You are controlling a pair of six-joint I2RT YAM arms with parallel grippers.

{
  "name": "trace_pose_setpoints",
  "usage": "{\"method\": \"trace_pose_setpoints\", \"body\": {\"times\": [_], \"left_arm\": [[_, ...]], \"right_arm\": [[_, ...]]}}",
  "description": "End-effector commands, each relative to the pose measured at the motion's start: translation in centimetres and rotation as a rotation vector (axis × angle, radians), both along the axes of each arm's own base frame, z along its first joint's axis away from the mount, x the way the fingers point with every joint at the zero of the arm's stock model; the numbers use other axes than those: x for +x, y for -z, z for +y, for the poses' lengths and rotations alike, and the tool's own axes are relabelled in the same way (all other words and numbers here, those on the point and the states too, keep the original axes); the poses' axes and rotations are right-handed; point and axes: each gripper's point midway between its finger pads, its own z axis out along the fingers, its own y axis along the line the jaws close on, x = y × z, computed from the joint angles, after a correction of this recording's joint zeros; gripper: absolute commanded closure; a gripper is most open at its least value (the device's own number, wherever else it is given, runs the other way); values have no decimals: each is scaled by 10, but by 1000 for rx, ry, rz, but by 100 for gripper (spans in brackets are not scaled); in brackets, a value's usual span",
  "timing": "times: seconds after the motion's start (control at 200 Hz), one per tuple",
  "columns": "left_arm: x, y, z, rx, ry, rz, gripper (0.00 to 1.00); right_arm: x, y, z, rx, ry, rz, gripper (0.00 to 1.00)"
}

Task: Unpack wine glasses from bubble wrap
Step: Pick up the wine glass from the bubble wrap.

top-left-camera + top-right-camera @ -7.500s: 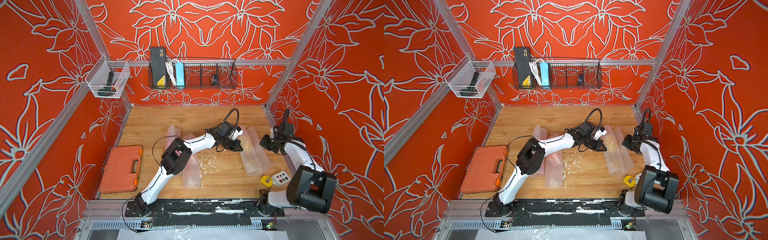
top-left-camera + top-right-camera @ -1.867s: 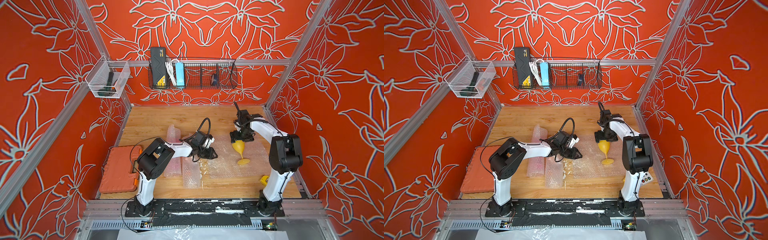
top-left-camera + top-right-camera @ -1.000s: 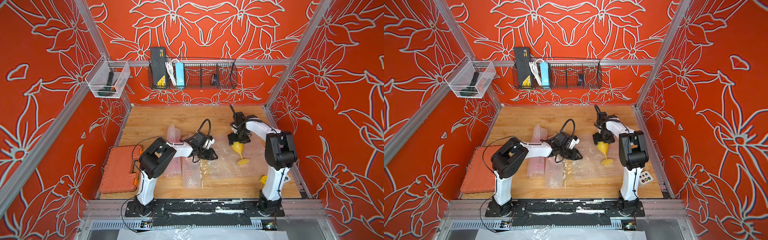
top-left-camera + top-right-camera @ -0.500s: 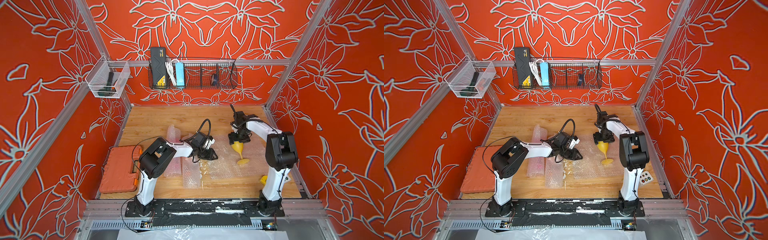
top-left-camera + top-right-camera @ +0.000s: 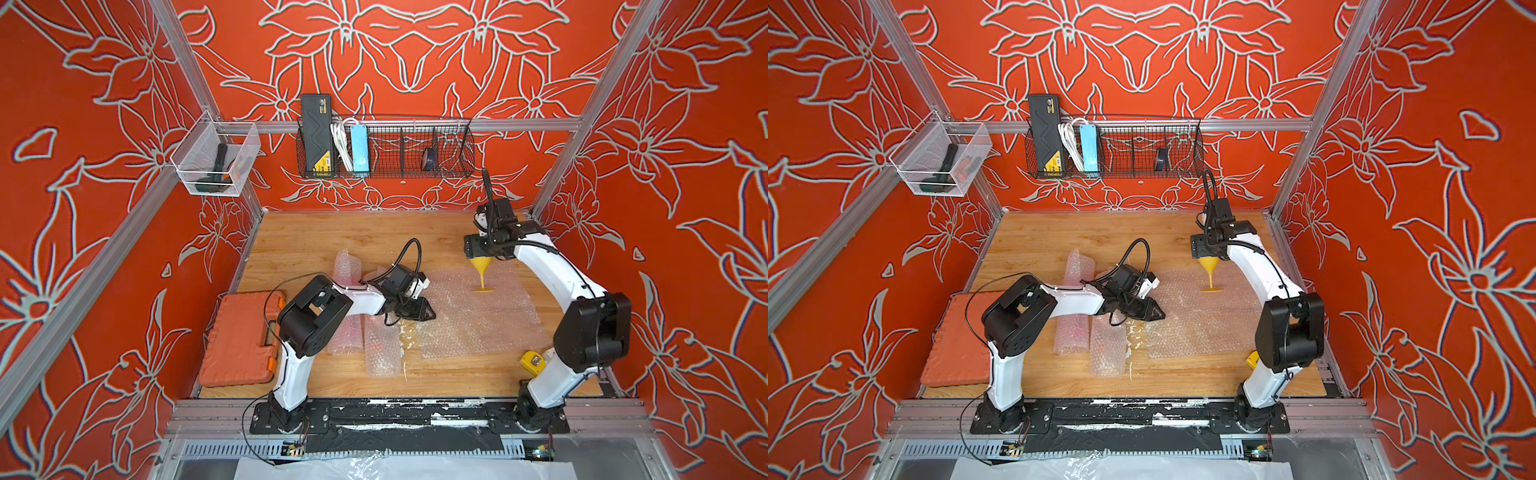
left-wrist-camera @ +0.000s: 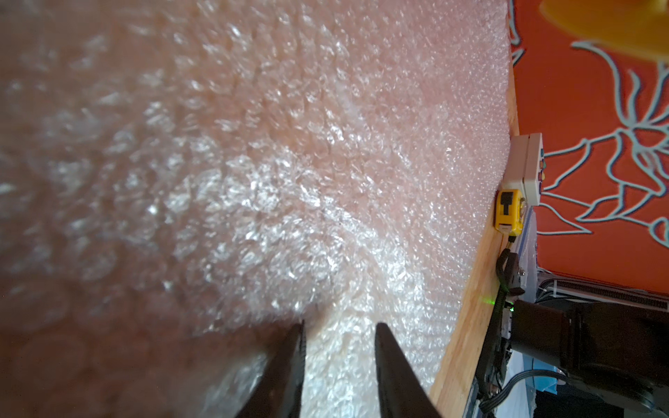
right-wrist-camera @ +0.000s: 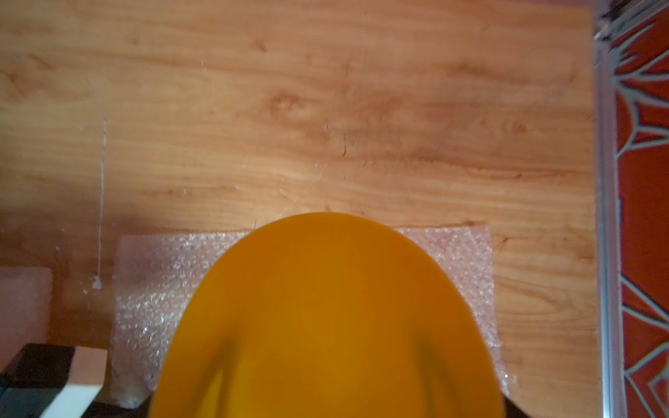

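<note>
A yellow wine glass (image 5: 481,266) (image 5: 1209,266) is held upright with its foot above a flat, unrolled sheet of bubble wrap (image 5: 478,324) (image 5: 1200,328). My right gripper (image 5: 481,255) (image 5: 1208,254) is shut on its bowl from above. The bowl (image 7: 325,307) fills the lower middle of the right wrist view and hides the fingers. My left gripper (image 5: 428,312) (image 6: 338,327) rests low on the sheet's left edge, its jaws a narrow gap apart over the bubble wrap (image 6: 289,181). Two rolled tubes of bubble wrap (image 5: 347,274) (image 5: 382,349) lie to the left, partly under the left arm.
An orange tool case (image 5: 241,336) lies at the front left. A yellow tape measure (image 5: 532,361) and a white button box (image 6: 528,163) sit by the right arm's base. A wire basket (image 5: 386,145) and a clear bin (image 5: 216,162) hang on the walls.
Since the earliest frames the right-hand roll has been opened flat and the yellow glass is now held above it. Over the last second the right gripper has moved toward the back with the glass; the left has stayed still.
</note>
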Motion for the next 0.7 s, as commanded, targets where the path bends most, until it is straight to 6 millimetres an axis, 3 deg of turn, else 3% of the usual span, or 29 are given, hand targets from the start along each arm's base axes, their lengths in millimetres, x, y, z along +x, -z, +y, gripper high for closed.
{"method": "trace_pose_setpoints", "body": {"times": [0.0,0.175,0.305,0.696], "left_arm": [[-7,-7,2,-20,22,-4,66],[-6,-8,2,-18,17,-8,66],[-7,-10,4,-16,20,-10,66],[-11,-14,7,-21,19,-17,66]], "right_arm": [[24,-34,-15,-37,61,-212,19],[46,-61,-34,-28,132,-418,19],[66,-69,-46,-3,173,-496,20],[137,-62,-98,-100,336,-740,21]]}}
